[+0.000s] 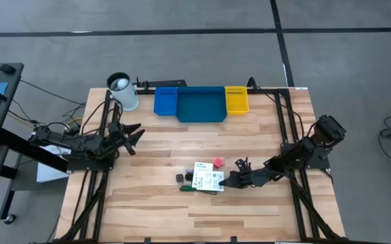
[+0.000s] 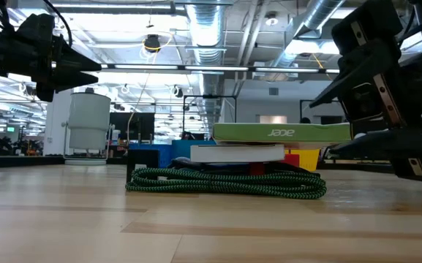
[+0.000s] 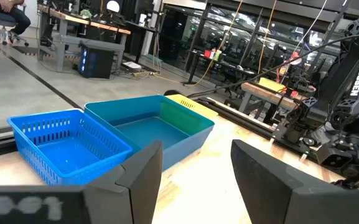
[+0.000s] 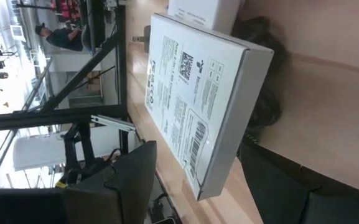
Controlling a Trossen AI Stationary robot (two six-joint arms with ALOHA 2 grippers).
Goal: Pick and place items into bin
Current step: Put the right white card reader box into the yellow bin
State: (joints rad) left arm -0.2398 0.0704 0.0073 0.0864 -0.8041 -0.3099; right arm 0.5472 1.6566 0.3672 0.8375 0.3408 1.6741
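white card [image 1: 207, 177] flat; long axis toward bins

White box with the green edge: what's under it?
The white box sits on a thinner white card, which lies on a coiled green-black cable. A red piece peeks out behind. What lies beneath the stack's middle is covered.

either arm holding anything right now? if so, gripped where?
Nothing is held. The right gripper is open, its fingers either side of the white box's near edge without closing on it. The left gripper hangs open above the table, away from the items.
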